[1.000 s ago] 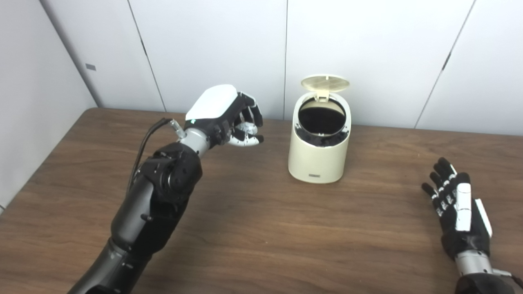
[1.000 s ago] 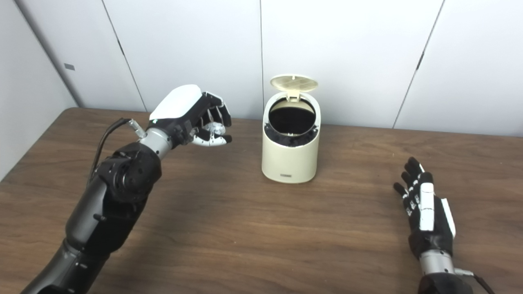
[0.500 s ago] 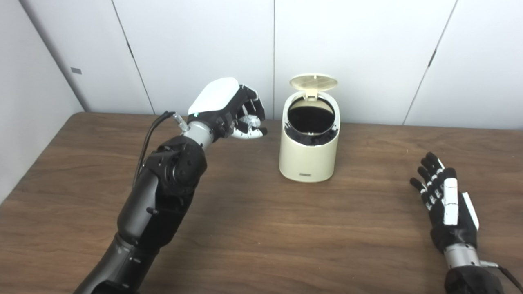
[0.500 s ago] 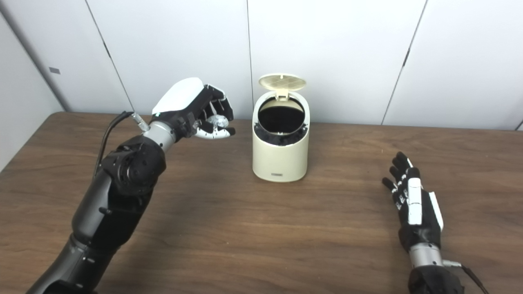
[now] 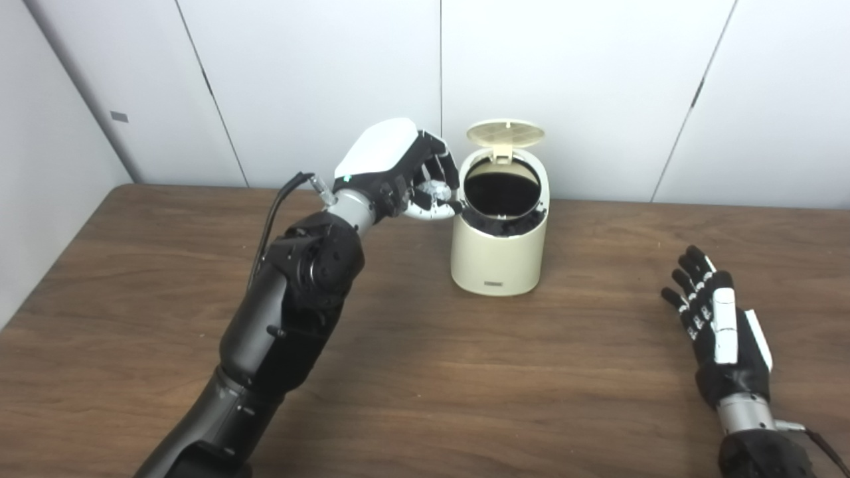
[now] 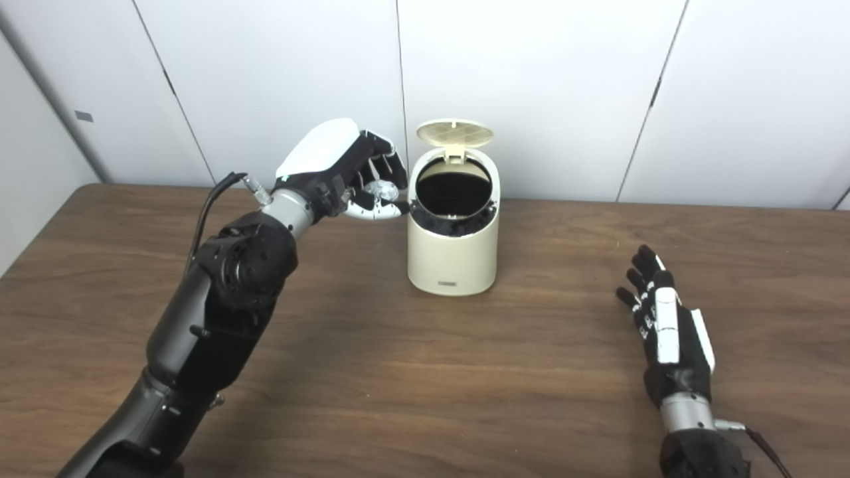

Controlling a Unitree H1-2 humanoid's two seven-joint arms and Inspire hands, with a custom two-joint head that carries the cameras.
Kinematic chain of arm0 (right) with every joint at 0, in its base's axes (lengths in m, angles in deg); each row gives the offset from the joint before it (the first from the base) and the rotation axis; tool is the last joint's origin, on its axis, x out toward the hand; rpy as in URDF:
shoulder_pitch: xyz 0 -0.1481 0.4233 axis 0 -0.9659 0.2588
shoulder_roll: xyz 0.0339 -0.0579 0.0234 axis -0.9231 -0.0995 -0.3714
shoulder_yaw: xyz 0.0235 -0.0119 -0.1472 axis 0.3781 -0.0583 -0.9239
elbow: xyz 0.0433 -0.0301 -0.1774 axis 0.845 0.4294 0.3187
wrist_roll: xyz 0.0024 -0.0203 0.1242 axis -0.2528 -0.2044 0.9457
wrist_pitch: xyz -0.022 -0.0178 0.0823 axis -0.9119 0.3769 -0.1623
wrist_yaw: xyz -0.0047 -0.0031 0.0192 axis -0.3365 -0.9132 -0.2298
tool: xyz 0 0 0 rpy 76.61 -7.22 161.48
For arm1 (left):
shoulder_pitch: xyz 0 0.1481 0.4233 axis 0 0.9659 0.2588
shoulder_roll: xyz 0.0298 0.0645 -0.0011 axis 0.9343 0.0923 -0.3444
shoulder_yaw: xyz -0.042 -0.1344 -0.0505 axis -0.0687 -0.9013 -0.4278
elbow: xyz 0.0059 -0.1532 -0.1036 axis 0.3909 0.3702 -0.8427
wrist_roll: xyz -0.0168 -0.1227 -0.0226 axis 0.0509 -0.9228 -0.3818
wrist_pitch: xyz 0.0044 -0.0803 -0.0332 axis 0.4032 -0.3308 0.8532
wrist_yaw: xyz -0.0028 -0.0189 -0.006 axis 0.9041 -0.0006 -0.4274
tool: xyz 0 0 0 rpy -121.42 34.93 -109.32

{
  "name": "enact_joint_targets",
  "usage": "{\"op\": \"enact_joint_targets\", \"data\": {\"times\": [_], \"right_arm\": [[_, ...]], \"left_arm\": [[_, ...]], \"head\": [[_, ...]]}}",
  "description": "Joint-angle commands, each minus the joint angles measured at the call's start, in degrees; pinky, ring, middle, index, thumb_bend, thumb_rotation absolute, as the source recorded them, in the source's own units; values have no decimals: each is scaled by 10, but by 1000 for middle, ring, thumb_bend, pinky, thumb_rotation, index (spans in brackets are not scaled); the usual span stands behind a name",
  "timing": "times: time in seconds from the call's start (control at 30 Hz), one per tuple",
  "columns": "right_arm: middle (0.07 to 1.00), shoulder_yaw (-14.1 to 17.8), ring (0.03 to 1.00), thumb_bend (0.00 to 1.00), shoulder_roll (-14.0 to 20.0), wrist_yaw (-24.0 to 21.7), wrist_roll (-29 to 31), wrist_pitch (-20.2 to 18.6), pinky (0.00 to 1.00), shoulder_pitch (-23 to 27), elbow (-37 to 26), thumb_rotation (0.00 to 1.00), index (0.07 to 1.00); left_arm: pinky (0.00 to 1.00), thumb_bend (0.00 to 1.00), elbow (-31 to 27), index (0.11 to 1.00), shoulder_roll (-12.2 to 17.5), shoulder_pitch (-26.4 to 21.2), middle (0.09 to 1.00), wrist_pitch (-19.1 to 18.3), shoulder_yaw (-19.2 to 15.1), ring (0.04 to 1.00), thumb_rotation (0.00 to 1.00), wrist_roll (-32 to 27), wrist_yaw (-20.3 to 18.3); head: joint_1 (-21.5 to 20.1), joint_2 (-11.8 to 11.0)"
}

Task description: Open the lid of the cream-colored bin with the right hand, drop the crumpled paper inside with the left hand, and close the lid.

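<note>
A wooden table with dark brown grain fills the lower field, backed by pale grey wall panels. The left arm, black-jacketed and bent at the elbow, rises from the bottom-left edge and reaches toward the table's far middle. The cream-colored bin stands upright near the far edge of the table, its dark round mouth exposed and angled toward the cameras. The left hand, white-backed with black fingers, hangs raised above the table just beside the bin's left upper rim; its fingers are curled around the crumpled paper, a small pale wad seen between fingers and thumb. Whether the thumb tip touches the bin's rim cannot be told. The right hand lies low over the table at the right, well apart from the bin, palm turned inward to the left, with its fingers spread and extended and nothing held. The lid, a ribbed cream disc, stands raised on its hinge at the back of the bin, leaving the opening uncovered. The paper is outside the bin, at the level of the opening and to its left.
</note>
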Motion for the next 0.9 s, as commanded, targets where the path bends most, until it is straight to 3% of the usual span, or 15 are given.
{"op": "enact_joint_targets", "data": {"times": [0.0, 0.23, 0.67, 0.73, 0.87], "right_arm": [[949, 0, 949, 548, 3, 1, 1, 13, 890, 10, 0, 1000, 936], [949, -1, 951, 549, 2, 3, -1, 13, 889, 12, 1, 1000, 938], [946, -4, 949, 537, -3, 10, -8, 15, 881, 12, 1, 1000, 936], [946, -6, 947, 534, -3, 12, -12, 19, 876, 12, 3, 1000, 936], [946, -6, 945, 549, -6, 14, -11, 17, 873, 13, 4, 1000, 930]], "left_arm": [[407, 477, -9, 500, 1, -44, 492, 10, -1, 408, 0, 14, 21], [358, 475, -8, 497, -8, -55, 480, 7, 2, 401, 0, 15, 23], [351, 473, 7, 505, -22, -63, 468, 36, 21, 386, 0, 14, 32], [403, 475, 12, 512, -25, -65, 468, 40, 25, 392, 0, 14, 36], [392, 476, 24, 499, -33, -70, 480, 48, 29, 383, 0, 11, 43]], "head": [[0, 0], [0, 1], [-7, 0], [-9, 0], [-10, 1]]}}
